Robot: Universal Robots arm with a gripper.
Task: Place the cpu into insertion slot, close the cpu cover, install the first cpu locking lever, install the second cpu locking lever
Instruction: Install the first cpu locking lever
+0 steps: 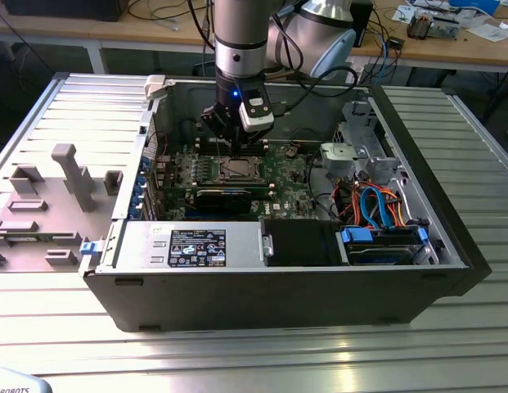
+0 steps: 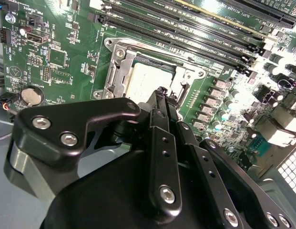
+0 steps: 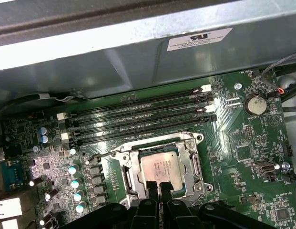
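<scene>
Under the hand (image 3: 156,187), cpu (image 3: 159,167) part hidden

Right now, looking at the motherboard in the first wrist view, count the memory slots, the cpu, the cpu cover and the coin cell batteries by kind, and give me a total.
long black memory slots: 4
cpu: 1
cpu cover: 1
coin cell battery: 1
Total: 7
</scene>
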